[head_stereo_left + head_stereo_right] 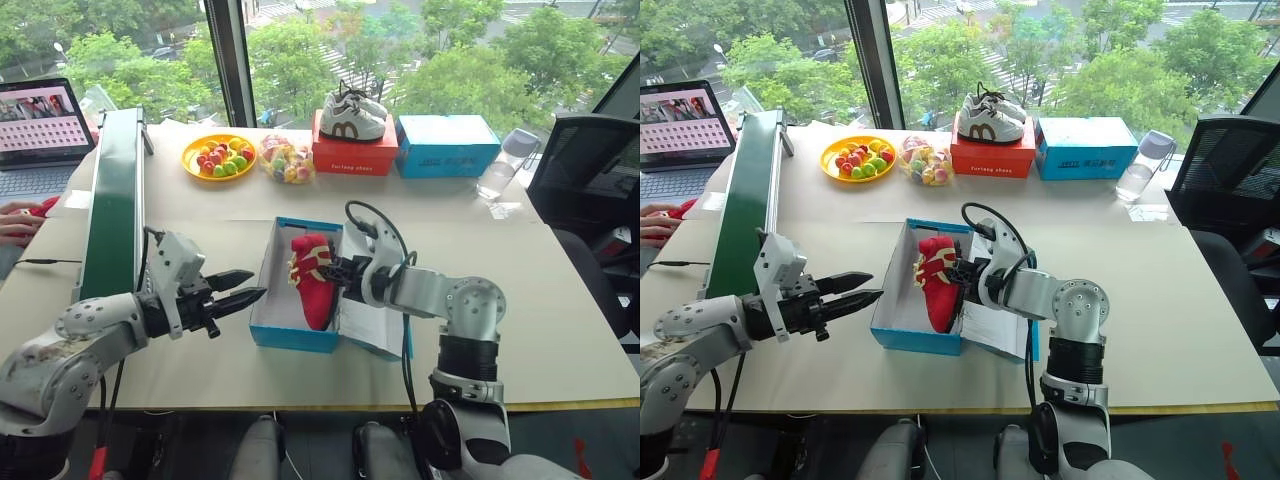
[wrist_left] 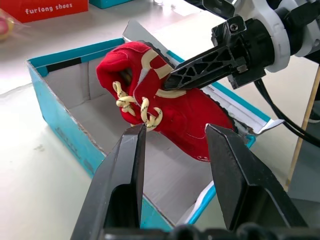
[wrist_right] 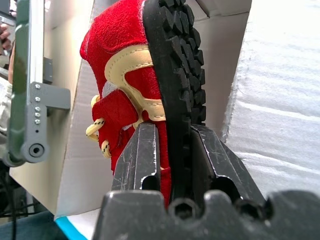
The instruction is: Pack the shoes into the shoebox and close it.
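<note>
While pinched sole-and-upper between narrow fingers of R gripper (image 1: 340,268), red sneaker (image 1: 314,281) hangs tilted inside open blue shoebox (image 1: 292,336), centre of table (image 1: 560,330). L gripper (image 1: 240,286) beside box's left wall, fingers part-open, empty. Red shoebox (image 1: 354,154) w/ white sneakers (image 1: 352,116) at far edge.

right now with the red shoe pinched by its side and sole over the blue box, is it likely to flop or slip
The red shoe looks soft-sided, so its upper may buckle where the right gripper pinches it. The knobbly sole should resist slipping. It appears small and probably light; once released it would likely tip onto its side in the shoebox.
</note>
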